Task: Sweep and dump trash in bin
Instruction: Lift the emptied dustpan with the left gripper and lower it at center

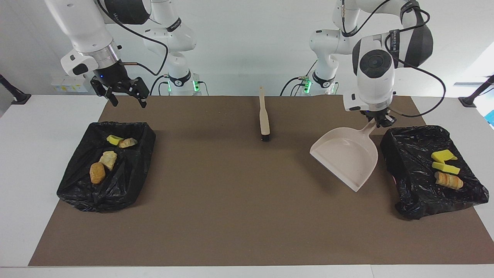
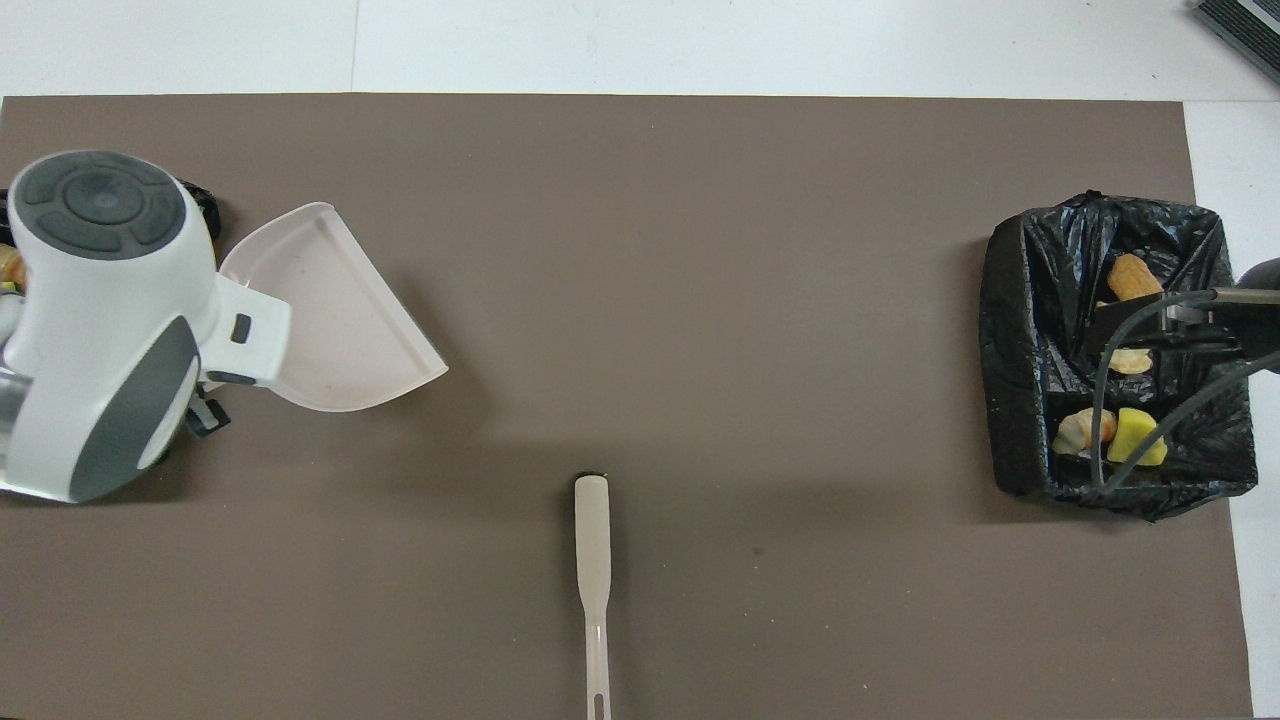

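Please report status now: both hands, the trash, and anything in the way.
Left hand shut on beige plastic dustpan, over mat beside bin. Right hand open, waiting. Yellow foam and tan bread-like trash in both black-bagged bins. Nothing in the way.

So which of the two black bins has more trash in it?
The bin at the right arm's end: four pieces lie in it, while the bin beside the dustpan shows three.
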Controlling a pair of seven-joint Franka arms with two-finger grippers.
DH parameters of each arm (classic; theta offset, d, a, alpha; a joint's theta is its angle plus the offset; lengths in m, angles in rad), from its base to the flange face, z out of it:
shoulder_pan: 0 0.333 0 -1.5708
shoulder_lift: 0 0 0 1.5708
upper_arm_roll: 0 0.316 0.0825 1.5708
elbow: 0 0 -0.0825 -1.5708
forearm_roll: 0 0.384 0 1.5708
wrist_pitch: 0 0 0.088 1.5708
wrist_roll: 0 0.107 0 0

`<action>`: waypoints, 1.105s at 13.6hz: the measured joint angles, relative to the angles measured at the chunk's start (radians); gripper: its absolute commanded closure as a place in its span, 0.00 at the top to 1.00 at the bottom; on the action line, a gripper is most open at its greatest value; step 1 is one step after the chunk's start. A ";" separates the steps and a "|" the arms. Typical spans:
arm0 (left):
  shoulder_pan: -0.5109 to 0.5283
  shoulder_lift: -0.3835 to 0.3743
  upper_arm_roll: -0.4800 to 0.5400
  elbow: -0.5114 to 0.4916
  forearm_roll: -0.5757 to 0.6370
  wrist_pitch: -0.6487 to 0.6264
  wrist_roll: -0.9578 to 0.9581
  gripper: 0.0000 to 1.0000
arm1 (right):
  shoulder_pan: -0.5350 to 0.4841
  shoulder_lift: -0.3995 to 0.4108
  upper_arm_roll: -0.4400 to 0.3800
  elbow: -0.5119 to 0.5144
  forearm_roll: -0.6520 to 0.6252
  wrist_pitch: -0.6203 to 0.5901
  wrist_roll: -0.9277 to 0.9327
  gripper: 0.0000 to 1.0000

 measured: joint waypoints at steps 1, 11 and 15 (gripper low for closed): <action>-0.030 0.002 -0.001 -0.008 -0.051 0.000 -0.101 0.00 | 0.000 0.000 0.000 0.000 0.000 0.000 0.000 1.00; -0.218 0.132 -0.001 -0.002 -0.374 0.223 -0.760 0.00 | 0.000 0.000 0.000 0.000 0.000 0.000 0.000 1.00; -0.243 0.204 -0.001 0.055 -0.436 0.294 -0.832 0.00 | 0.000 0.000 0.000 0.000 0.000 0.000 0.000 1.00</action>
